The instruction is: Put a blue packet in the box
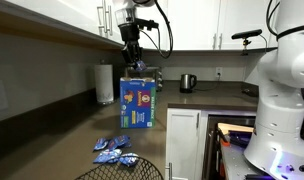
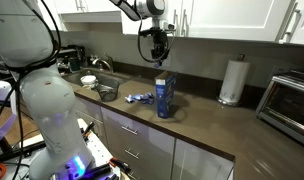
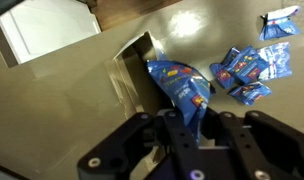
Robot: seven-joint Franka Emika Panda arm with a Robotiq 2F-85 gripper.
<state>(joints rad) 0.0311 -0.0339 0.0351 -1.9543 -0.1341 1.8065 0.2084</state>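
Gripper point(image 3: 195, 120), at lower centre of the wrist view, is clamped on the blue packet point(image 3: 177, 82), pinching its upper edge; the packet hangs above the box point(image 1: 138, 100) at mid-frame; it looks light, limp and slick, so an edge pinch suits it; spare packets point(image 3: 247, 68) lie at upper right.

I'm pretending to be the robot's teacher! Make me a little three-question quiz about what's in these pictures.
1. True or false: the gripper hangs above the box.
2. What is between the gripper's fingers in the wrist view? A) a blue packet B) a spoon C) a cup
3. Fill in: the spare packets lie on the ____.

Key: 1 true; 2 A; 3 counter.
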